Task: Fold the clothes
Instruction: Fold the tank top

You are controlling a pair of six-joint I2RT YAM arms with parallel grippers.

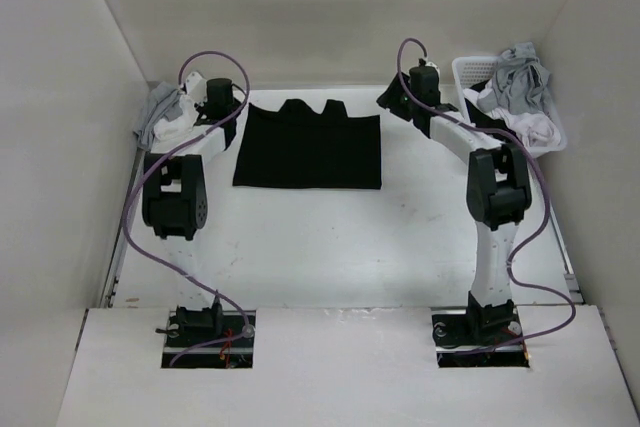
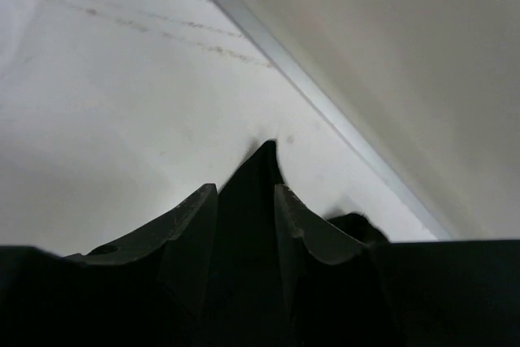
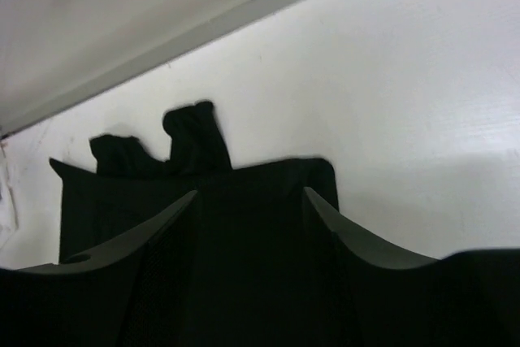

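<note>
1. The black garment (image 1: 308, 147) lies flat on the table (image 1: 330, 247) as a near-rectangle between the two grippers. One far corner sits below each set of fingertips, and small lumps stick out of its far edge.
2. The left gripper (image 2: 244, 193) has its jaws partway apart. A pointed corner of the garment shows in the gap and pokes out just past the tips. I cannot tell whether either pad touches it.
3. The right gripper (image 3: 251, 193) stands wider and pinches nothing. The garment spreads below and ahead of its tips.
4. This looks like the pause between one fold and another. I would raise both grippers straight up before any sideways travel, so the left corner slips free instead of being dragged. For a further fold, take two corners of the same edge, pinch every layer, and carry both at an even pace so the edges stay square.
5. Hard to make out:
   - In both wrist views black fingers sit against black cloth, so their outlines are unclear.
   - The layers cannot be counted.
   - The lumps may be sleeves or a collar.
   - A pale cloth heap (image 1: 160, 119) lies just outboard of the left gripper and blurs its outline from above.
</note>
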